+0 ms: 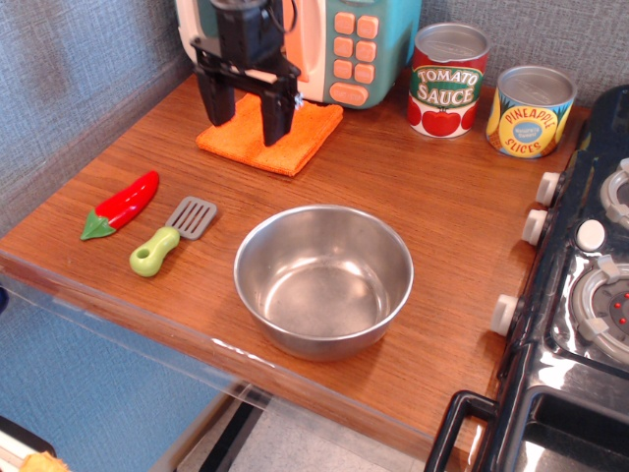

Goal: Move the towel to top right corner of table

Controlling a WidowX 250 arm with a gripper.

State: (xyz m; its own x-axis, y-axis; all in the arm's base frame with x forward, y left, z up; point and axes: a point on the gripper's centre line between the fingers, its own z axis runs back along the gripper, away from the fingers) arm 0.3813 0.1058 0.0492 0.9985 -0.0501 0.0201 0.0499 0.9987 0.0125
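Black and boxy, the gripper [246, 116] stands in the upper left of the frame with its two fingers spread wide apart, pointing down over the towel [271, 134]; nothing sits between them, and whether the tips actually touch the cloth cannot be told from this angle.

Largest of everything is the counter [432, 246], brown wood grain with a lighter rounded front edge, filling most of the frame. A black toy stove [580, 295] runs down the right edge (white knobs on its side). A toy microwave [344, 44], teal with peach buttons, stands at the top centre, just behind the towel. A steel bowl [323, 280] sits empty in the lower middle, well apart from the towel.

The towel, flat and bright orange, lies in the upper left part of the counter, just in front of the microwave.

A tomato sauce can [448, 79] and a pineapple slices can [531, 110] stand side by side at the upper right. Left of the bowl lie a green-handled spatula [169, 239] and, smallest, a red chilli pepper [122, 205].
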